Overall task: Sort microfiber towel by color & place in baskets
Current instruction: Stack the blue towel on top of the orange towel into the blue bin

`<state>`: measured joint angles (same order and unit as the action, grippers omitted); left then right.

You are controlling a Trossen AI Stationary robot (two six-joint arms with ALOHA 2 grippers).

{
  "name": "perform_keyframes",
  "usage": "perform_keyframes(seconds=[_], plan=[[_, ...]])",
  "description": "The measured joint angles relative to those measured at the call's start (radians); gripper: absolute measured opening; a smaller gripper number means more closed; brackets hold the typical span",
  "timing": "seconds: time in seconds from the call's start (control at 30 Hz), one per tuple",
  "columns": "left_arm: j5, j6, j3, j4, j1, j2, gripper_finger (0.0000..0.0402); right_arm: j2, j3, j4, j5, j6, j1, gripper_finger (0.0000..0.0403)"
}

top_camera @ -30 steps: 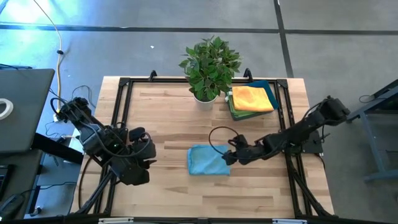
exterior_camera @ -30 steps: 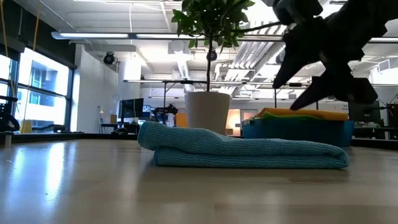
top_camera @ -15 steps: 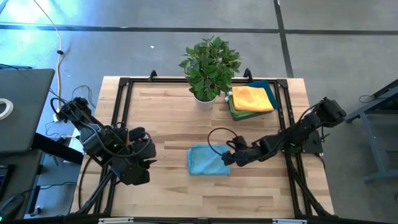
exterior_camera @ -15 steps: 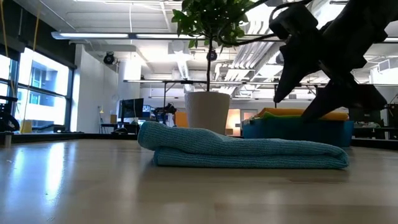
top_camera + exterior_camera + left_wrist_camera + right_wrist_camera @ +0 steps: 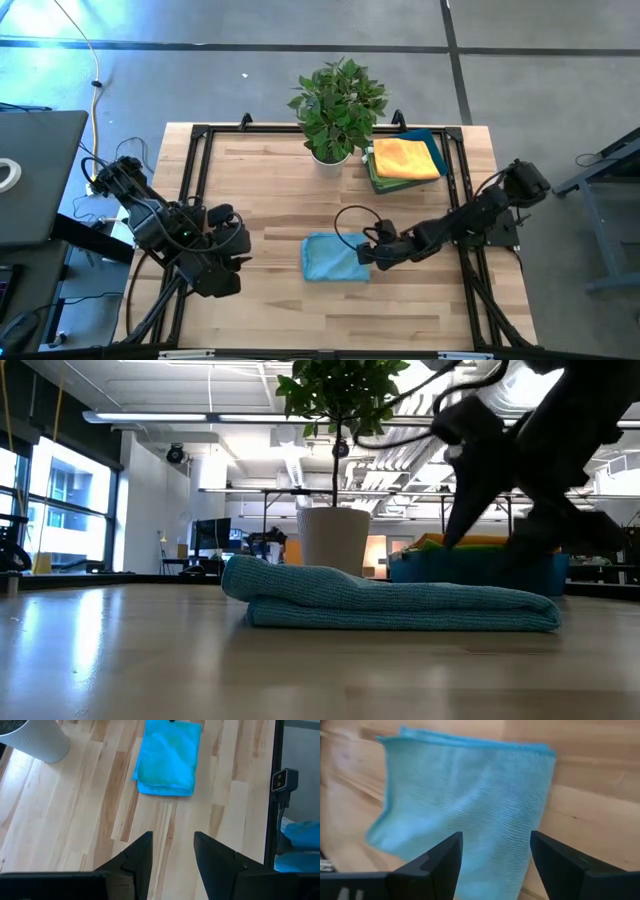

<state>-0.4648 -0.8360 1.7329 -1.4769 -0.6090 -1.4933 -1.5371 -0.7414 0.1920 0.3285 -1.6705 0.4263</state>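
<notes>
From above, a folded light-blue microfiber towel [image 5: 335, 257] lies on the pale wooden bench [image 5: 270, 190], a little toward the near edge. The right gripper [image 5: 368, 255] reaches in from the right edge, fingers spread wide just over the towel's right end, holding nothing. The left gripper [image 5: 228, 262] waits near the left edge, partly open and empty. At the far right corner, a shallow dark teal-blue rectangular plastic basket [image 5: 432, 140] holds a yellow towel [image 5: 406, 158] on a green one, beside a leafy plant in a white pot [image 5: 337, 105].

At bench height, the blue towel sits flat and doubled, the right arm dark above it.

The left wrist camera shows the towel well ahead of its own fingers [image 5: 139, 857].

The right wrist camera looks between its fingers [image 5: 440, 860] straight onto the cloth.

The towel looks light, soft and floppy; pinching the folded edge should keep the layers together
</notes>
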Motion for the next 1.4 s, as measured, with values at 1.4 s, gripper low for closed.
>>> perform_keyframes(seconds=[1.4], plan=[[0.015,0.009,0.000,-0.019,0.000,0.000,0.0133,-0.056,0.000,0.020,-0.081,-0.024,0.006,0.0226]])
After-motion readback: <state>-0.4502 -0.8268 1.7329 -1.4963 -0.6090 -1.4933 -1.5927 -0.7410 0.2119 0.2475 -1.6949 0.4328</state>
